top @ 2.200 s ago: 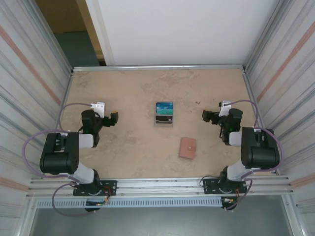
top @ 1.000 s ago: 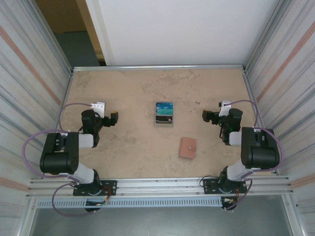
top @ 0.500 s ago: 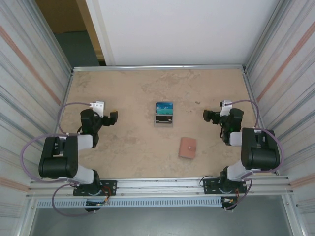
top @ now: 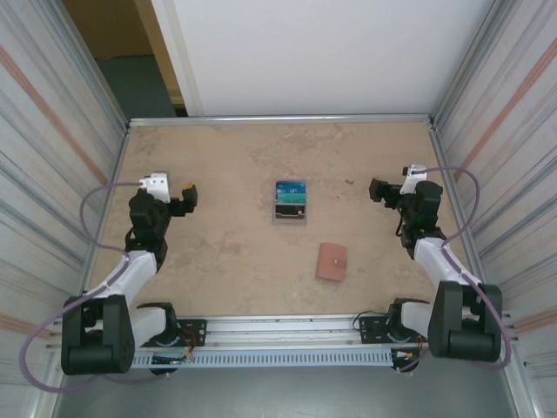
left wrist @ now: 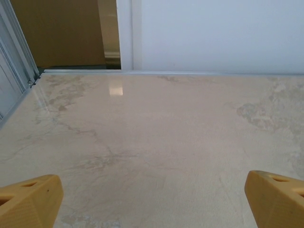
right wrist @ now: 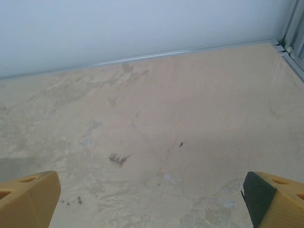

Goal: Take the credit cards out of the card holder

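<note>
Tan leather card holder (top: 332,261), closed, lies on the worktop (top: 226,157) right of centre; blue-teal credit cards (top: 291,192) seemingly sit in a grey stand (top: 290,215) beyond it. Left hand (top: 189,193) and right hand (top: 375,189) gape wide, holding nothing

Your overhead view is bright and even, lit from above. The back wall (top: 331,52) at 12 o'clock is nearly washed out, and shadows on the table (top: 235,165) are faint and soft. In the left wrist view, a pale glare patch sits toward 11 o'clock. In both wrist views the fingertips (left wrist: 28,202) at 5 and 7 o'clock look soft. The right wrist view darkens toward 8 o'clock.
</note>
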Available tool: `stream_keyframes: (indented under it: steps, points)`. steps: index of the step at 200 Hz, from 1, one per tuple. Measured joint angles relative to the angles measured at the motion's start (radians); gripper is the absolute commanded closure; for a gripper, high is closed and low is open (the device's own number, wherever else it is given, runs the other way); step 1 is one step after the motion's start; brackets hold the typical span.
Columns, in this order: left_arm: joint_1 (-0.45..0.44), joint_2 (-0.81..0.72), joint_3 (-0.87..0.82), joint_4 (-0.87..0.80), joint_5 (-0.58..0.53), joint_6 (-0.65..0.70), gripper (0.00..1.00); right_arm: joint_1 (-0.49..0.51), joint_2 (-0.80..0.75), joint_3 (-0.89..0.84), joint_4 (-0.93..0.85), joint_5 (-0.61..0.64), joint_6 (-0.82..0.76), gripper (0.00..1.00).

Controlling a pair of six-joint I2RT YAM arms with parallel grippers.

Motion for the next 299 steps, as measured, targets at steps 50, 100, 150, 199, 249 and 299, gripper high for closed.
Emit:
stream_keyframes:
  steps: [50, 100, 150, 199, 249, 299]
  points:
    - [-0.007, -0.092, 0.012, -0.089, 0.003, -0.131, 0.01, 0.114, -0.155, 0.055, -0.351, 0.155, 0.153, 0.02]
    - [-0.252, -0.161, 0.013, -0.159, -0.033, -0.202, 0.01, 0.287, -0.278, 0.065, -0.647, 0.28, 0.333, 0.01]
    - [-0.493, -0.154, 0.014, -0.231, -0.163, -0.257, 0.01, 0.473, -0.291, 0.065, -0.881, 0.315, 0.518, 0.02]
    - [-0.522, -0.126, 0.019, -0.286, -0.233, -0.328, 0.01, 0.674, -0.249, 0.065, -0.99, 0.311, 0.727, 0.02]
    - [-0.517, -0.067, 0.038, -0.29, -0.241, -0.38, 0.01, 0.834, -0.149, 0.065, -1.0, 0.286, 0.885, 0.01]
    - [-0.516, -0.047, 0.045, -0.288, -0.242, -0.394, 0.01, 0.909, 0.024, 0.111, -1.001, 0.29, 0.935, 0.02]
